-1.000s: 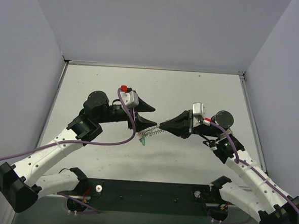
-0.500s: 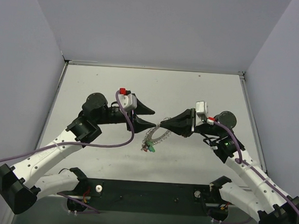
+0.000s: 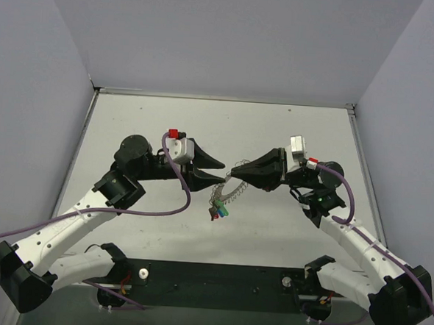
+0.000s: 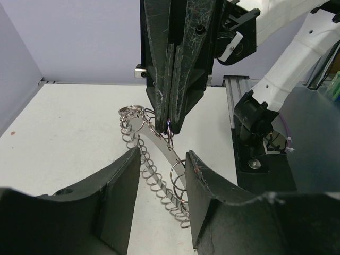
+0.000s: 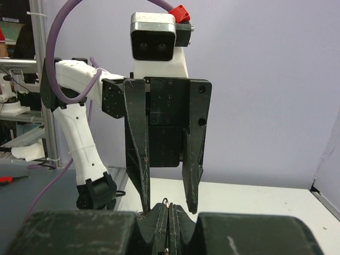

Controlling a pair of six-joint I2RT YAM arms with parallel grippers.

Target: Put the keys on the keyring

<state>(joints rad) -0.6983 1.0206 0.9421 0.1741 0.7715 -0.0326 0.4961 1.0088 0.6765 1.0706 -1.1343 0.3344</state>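
Note:
The keyring [image 3: 231,187] is a silvery ring with a coil-like rim, hanging tilted above the table. My right gripper [image 3: 235,171] is shut on its upper edge. The keys [image 3: 218,210], with green, blue and red heads, dangle in a bunch from its lower end. My left gripper [image 3: 218,171] is open and faces the right one. Its fingers [image 4: 119,183] stand either side of the keyring [image 4: 159,154] without touching it. In the left wrist view the keys are hidden and small split rings [image 4: 133,112] show at the ring's top. The right wrist view shows my shut right gripper [image 5: 168,212] and the open left fingers [image 5: 137,154] opposite.
The pale table [image 3: 293,130] is boxed in by grey walls at the back and sides. The black base rail [image 3: 217,277] with both arm mounts runs along the near edge. A purple cable [image 3: 178,197] loops under the left wrist.
My right gripper has risen with the keyring, which now hangs with the keys dangling lower. My left gripper has drawn back slightly and stays open.

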